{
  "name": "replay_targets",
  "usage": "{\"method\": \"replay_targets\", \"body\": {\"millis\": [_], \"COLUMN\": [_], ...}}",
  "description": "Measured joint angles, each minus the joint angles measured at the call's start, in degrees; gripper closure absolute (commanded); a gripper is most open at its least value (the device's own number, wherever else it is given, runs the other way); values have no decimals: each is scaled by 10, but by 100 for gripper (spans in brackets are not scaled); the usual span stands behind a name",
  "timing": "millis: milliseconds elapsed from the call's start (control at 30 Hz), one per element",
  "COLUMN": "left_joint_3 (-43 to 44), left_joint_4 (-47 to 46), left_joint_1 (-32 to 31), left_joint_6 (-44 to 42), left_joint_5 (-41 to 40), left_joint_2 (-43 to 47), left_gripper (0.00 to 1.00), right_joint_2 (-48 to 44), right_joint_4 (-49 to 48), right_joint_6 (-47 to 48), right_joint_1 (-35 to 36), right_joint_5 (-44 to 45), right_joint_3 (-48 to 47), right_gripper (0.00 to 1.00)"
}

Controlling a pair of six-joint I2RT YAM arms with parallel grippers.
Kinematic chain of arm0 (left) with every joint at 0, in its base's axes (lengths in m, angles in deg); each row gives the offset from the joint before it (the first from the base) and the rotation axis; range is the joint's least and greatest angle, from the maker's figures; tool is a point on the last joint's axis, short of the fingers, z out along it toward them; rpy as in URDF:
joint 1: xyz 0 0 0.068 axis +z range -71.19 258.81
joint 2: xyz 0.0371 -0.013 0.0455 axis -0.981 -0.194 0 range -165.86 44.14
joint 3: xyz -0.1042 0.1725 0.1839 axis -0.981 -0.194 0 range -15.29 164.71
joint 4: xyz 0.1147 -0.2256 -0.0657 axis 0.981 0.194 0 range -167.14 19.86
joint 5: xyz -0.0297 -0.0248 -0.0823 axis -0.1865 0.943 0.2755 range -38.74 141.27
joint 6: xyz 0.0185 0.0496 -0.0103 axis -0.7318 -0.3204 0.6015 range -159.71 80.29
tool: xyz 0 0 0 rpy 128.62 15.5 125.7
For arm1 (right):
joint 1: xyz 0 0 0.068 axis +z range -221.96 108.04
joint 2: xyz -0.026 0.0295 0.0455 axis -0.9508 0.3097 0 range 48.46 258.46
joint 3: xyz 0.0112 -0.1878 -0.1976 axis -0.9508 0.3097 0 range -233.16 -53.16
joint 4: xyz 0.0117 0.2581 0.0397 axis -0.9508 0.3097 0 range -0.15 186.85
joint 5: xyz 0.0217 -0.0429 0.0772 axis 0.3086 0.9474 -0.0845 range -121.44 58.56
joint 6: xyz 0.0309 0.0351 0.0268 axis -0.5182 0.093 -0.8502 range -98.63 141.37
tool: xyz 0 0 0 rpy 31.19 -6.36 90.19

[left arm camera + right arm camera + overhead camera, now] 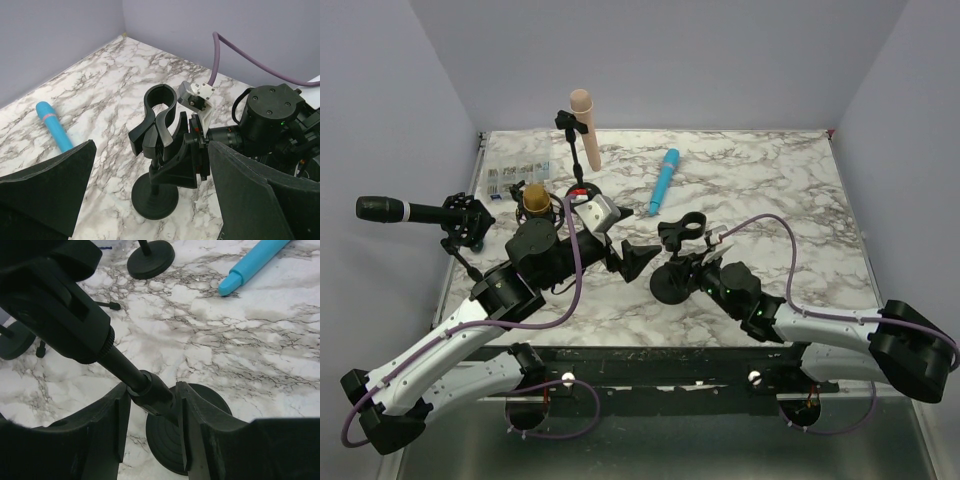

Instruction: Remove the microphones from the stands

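One stand point(154, 200) is clamped at its post by the right gripper point(152, 400); the left gripper point(151, 150) is held open to its left. The blue microphone point(663, 180) is seen lying on the far side.

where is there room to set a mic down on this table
Bare marble runs from the blue microphone to the right edge of the table. Crowded: left side, around the gold microphone and black microphone; middle, where the right pincer grips the empty stand.
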State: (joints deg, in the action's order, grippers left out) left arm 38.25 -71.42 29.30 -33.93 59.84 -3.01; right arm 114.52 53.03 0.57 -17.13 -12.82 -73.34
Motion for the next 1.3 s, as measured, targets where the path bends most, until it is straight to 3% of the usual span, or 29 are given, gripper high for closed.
{"method": "replay_targets", "body": {"millis": [600,867,1300], "left_joint_3": [0,0,0], "left_joint_4": [0,0,-1], "left_joint_1": [0,0,-1], "left_joint_6": [0,1,5], "left_joint_5": [0,0,0], "left_joint_2": [0,0,0], "left_gripper": [2,2,2], "right_joint_2": [41,75,154], "right_joint_4": [-56,-23,65], "right_joint_6": [1,19,63], "right_joint_1": [7,-1,-243], "right_joint_5": [74,197,275], "right_joint_3": [-1,-56,-164], "right_gripper": [85,99,99]}}
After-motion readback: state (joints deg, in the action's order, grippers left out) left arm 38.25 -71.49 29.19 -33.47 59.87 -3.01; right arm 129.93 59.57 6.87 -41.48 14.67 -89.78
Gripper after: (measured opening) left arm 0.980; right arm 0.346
